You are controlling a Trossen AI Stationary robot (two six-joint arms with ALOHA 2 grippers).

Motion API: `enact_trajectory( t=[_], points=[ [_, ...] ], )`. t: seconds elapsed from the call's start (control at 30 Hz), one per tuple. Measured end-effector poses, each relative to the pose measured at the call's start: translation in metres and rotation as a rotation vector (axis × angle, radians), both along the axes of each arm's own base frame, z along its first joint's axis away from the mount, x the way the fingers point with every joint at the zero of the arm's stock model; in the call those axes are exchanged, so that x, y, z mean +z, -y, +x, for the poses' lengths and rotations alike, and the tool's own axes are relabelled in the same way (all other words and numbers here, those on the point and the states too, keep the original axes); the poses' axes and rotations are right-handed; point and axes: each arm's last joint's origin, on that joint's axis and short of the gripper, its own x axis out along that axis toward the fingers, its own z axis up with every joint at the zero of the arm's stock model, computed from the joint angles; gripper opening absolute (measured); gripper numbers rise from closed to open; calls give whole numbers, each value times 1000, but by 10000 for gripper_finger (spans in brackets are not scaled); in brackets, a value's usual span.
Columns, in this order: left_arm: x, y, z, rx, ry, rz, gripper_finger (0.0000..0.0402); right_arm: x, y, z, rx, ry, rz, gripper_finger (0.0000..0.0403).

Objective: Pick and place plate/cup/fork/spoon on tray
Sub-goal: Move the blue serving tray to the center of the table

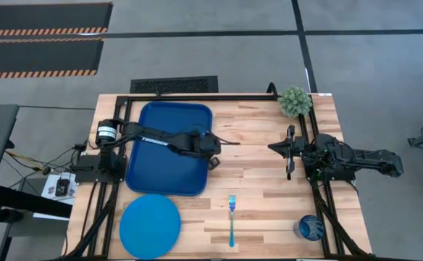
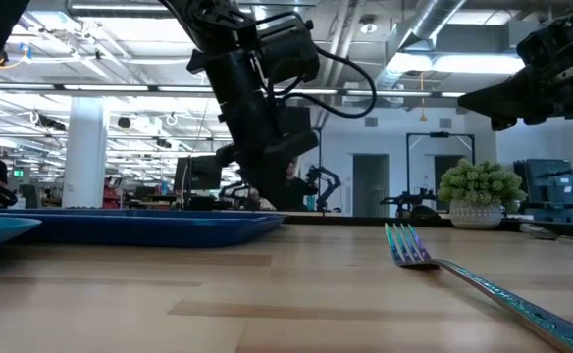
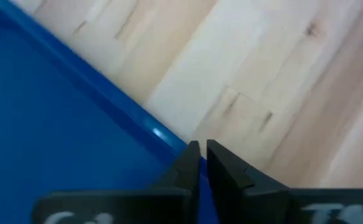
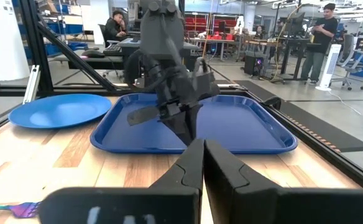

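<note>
Tray (image 1: 164,148) sits upper-left of centre, bare; nothing placed yet. Left gripper (image 1: 213,161) hangs at the tray's right rim, jaws clenched on nothing. Right gripper (image 1: 290,151) waits mid-right, jaws also clenched, empty. Plate (image 1: 150,225) bottom left, fork (image 1: 232,219) bottom centre, cup (image 1: 310,228) bottom right; spoon beside the plant. Judgement: release the jaws before descending, approach the plate's edge flat.

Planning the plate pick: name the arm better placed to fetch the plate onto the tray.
Left, probably. The left gripper is at the tray rim, on the plate side. The right gripper sits across the table, with the fork between.
</note>
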Motion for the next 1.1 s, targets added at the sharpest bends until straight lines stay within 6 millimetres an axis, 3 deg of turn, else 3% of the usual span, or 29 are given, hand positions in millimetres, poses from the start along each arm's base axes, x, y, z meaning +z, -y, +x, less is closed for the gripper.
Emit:
enact_trajectory(
  t=[0.37, 0.53, 0.63, 0.8, 1.1],
  points=[
    [0, -1, -1, 152, 46, -48, 180, 0, 0, 0, 0, 0, 0, 33],
    [-8, -1, 0, 167, 20, -60, 214, 0, 0, 0, 0, 0, 0, 33],
    [-26, 0, 3, 163, -20, -87, 217, 0, 0, 0, 0, 0, 0, 33],
    [-39, -1, 12, 171, -58, -71, 207, 0, 0, 0, -1, -2, 0, 33],
    [-17, 5, 17, 98, -170, 7, 126, 0, 0, 0, 0, -1, 0, 33]
  ],
)
